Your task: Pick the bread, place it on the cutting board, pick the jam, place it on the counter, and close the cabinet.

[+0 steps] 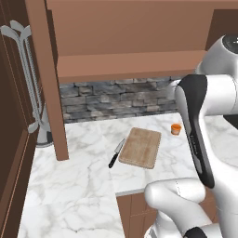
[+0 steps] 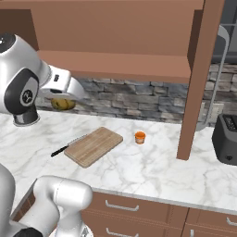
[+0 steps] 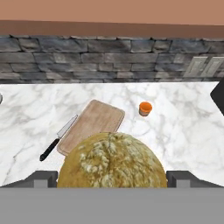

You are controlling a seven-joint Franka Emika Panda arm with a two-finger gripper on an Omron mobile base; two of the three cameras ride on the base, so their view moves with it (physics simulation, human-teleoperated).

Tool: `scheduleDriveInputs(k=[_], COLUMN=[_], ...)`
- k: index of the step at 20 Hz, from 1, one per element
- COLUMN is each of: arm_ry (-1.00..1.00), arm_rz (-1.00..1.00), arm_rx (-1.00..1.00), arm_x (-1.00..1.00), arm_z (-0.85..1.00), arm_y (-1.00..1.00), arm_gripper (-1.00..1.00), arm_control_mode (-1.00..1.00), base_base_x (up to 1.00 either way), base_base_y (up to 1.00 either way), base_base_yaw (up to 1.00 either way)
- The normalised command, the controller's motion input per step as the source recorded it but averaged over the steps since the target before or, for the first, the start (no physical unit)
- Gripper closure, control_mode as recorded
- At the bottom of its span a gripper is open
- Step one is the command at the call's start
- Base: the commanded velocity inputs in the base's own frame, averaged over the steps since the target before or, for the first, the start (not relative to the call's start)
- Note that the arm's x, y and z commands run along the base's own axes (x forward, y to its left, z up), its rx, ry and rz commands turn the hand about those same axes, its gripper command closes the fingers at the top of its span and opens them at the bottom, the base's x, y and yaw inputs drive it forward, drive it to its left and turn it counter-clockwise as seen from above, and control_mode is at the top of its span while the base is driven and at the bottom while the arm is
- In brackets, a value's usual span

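Observation:
My gripper [image 3: 112,178] is shut on the bread [image 3: 113,161], a knobbly yellowish-brown lump that spans the wide gap between the two fingers. It hangs in the air under the cabinet [image 2: 115,32], above the counter [image 2: 152,171] left of the cutting board [image 2: 94,146]; the bread [image 2: 62,103] shows below the hand there. The light wooden board [image 1: 140,147] lies flat and bare. The orange jam [image 1: 175,128] jar stands upright on the marble to the board's right, also the jam [image 3: 145,108] seen from the hand. A cabinet door [image 1: 46,79] stands open, edge-on.
A black-handled knife [image 1: 116,153] lies along the board's left edge. A black toaster [image 2: 227,139] sits at the far right past the open door [image 2: 199,78]. A tall dark cupboard [image 1: 14,93] with curved handles borders the left. The stone wall [image 3: 109,59] backs the counter.

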Motion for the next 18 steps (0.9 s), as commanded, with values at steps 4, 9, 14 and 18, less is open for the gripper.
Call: scheduleDriveInputs(k=[4,9,14,18], arm_ry=[0.01,-0.01,-0.02,0.00], arm_rz=[0.00,0.01,0.03,0.03], arm_rx=[0.01,0.00,0.00,0.00], arm_x=[-0.02,0.00,0.00,0.00], arm_z=[-0.12,-0.41,-0.57,-0.49], arm_y=[0.08,0.01,0.00,0.01], arm_gripper=[1.00,1.00,1.00,1.00], arm_control_mode=[-1.00,-1.00,-1.00,-1.00], base_base_x=[0.00,0.00,0.00,0.00], base_base_y=[0.00,0.00,0.00,0.00], base_base_yaw=[0.00,0.00,0.00,0.00])
